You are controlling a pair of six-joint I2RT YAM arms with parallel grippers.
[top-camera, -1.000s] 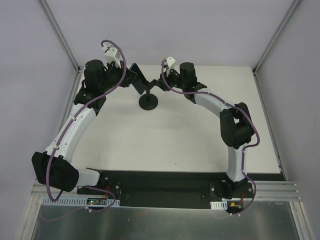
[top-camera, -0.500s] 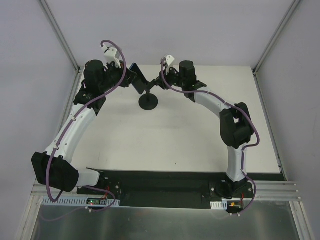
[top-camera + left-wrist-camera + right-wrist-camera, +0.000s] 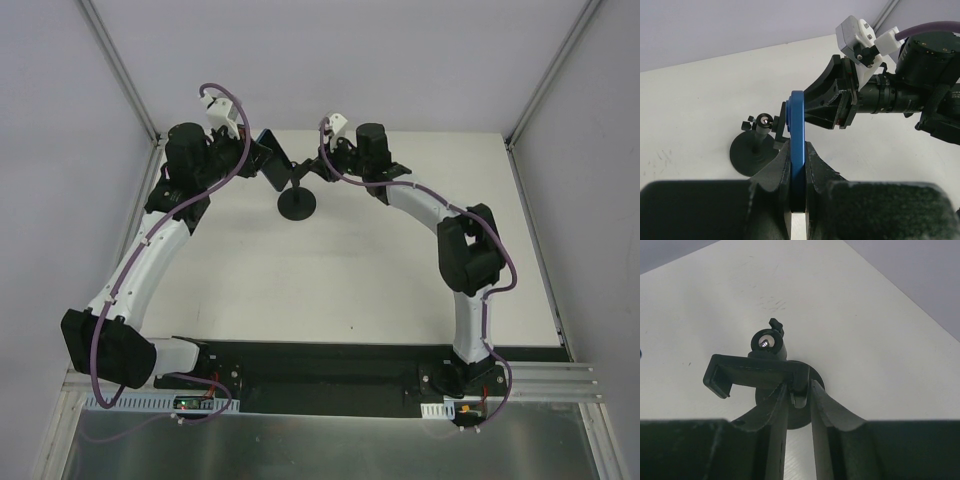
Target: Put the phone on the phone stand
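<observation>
The phone [image 3: 271,153], a flat slab with a blue rim, is held on edge in my left gripper [image 3: 257,153]. In the left wrist view its blue edge [image 3: 798,125] stands upright between the shut fingers of that gripper [image 3: 798,147]. The phone stand [image 3: 297,204] rests on its round base on the table. My right gripper [image 3: 318,168] is shut on one end of the stand's cradle [image 3: 752,372], as the right wrist view shows around the gripper [image 3: 799,392]. The phone's far end is right beside the cradle; I cannot tell whether they touch.
The white table [image 3: 380,270] has grey walls [image 3: 60,120] on the left, back and right. The stand's disc base [image 3: 747,155] sits just left of the phone in the left wrist view. The right arm's wrist [image 3: 920,90] is close beyond the phone.
My left gripper has shifted slightly to the left with the phone still in it. The right gripper stays on the cradle, barely moved.
</observation>
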